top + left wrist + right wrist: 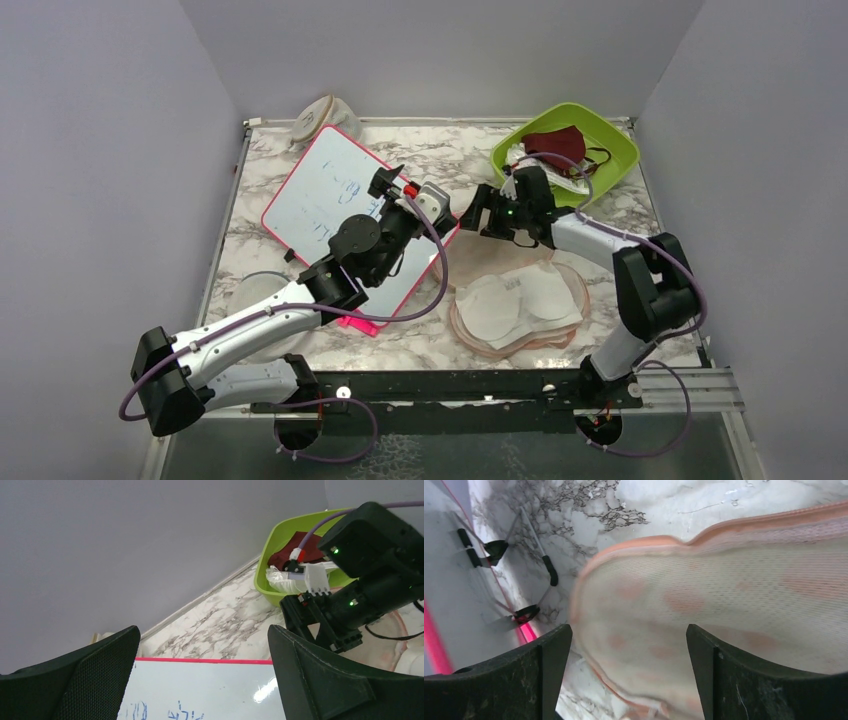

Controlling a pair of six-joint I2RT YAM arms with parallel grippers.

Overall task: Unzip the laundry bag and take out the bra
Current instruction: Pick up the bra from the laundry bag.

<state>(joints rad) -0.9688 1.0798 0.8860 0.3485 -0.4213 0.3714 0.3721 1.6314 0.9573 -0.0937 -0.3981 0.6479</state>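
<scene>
The peach laundry bag lies on the marble table at front right. The white bra lies spread over it; I cannot tell whether it rests in the opened bag or on top. My right gripper is open and empty, just above the bag's far left end. In the right wrist view the jaws straddle the bag's peach mesh and pink edging without touching. My left gripper is open and empty, raised over the whiteboard; in its wrist view nothing is between the jaws.
A pink-framed whiteboard lies at centre left, also in the left wrist view. A green bin at back right holds a maroon mask and a clear wrapper. A beige rounded fabric thing sits at the back wall.
</scene>
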